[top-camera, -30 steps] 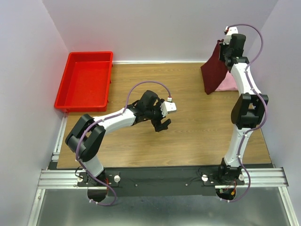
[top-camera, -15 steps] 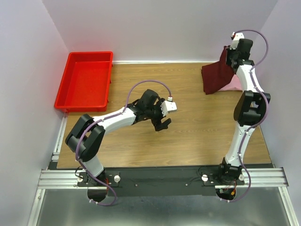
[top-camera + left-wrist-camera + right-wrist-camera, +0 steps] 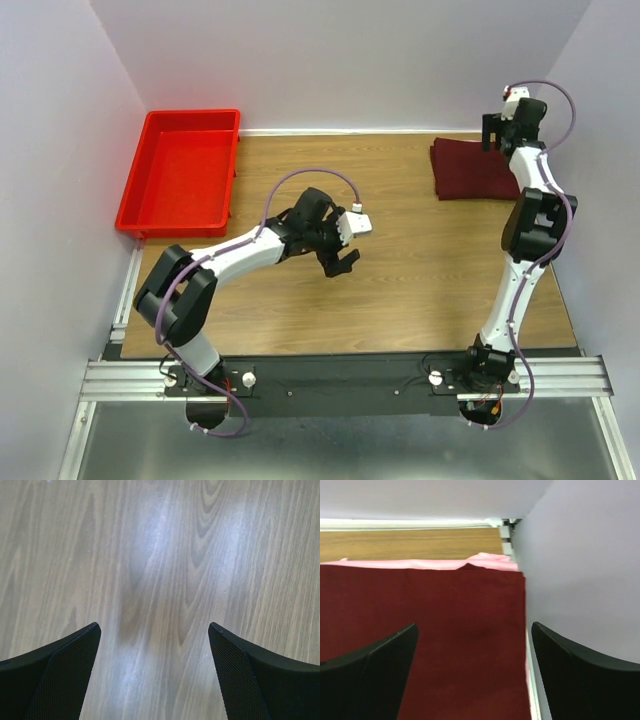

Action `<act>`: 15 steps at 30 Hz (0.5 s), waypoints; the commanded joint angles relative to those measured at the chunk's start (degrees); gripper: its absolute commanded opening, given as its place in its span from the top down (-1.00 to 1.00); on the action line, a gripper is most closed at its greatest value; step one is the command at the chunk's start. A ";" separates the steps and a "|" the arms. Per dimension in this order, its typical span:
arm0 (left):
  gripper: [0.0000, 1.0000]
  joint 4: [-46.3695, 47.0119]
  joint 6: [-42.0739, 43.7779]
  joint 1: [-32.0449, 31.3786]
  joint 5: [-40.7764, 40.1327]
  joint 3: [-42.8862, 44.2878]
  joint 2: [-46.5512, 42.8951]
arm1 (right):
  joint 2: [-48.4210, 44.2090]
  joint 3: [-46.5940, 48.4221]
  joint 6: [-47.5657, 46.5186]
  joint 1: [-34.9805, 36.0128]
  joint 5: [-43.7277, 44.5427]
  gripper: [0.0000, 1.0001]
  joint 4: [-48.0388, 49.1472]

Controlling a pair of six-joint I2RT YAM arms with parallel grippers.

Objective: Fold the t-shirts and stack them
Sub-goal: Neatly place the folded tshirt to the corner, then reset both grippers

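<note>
The dark maroon t-shirt (image 3: 470, 170) lies folded flat at the back right of the table. In the right wrist view it (image 3: 430, 630) covers the light pink t-shirt (image 3: 485, 560), of which only a strip shows along the far edge. My right gripper (image 3: 500, 131) hangs open just above the maroon shirt's right end, close to the side wall; its jaws (image 3: 474, 626) hold nothing. My left gripper (image 3: 340, 262) stands open over bare wood in the middle of the table, nothing between its fingers (image 3: 154, 626).
A red plastic bin (image 3: 185, 175) stands at the back left, with nothing in it. The right wall (image 3: 580, 580) is close beside the right gripper and the stacked shirts. Bare wooden tabletop (image 3: 420, 260) lies between the two arms.
The right gripper opened and let go of the maroon t-shirt, which dropped from hanging to flat over the pink one. The right wrist shifted right. The left arm barely moved.
</note>
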 commanded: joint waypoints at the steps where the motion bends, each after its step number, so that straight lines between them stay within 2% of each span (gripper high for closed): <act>1: -0.91 -1.41 -2.61 2.65 0.72 1.52 -4.38 | -2.93 3.03 -0.74 -0.96 1.52 -1.00 2.11; 8: -0.91 -3.25 -8.59 9.67 5.03 6.34 -6.41 | -12.42 -1.44 0.14 -0.87 -6.56 -1.00 0.10; 15: -0.91 -9.31 -9.99 21.17 8.46 16.44 -7.11 | -23.74 -7.06 8.29 -0.87 -19.03 -1.00 -10.79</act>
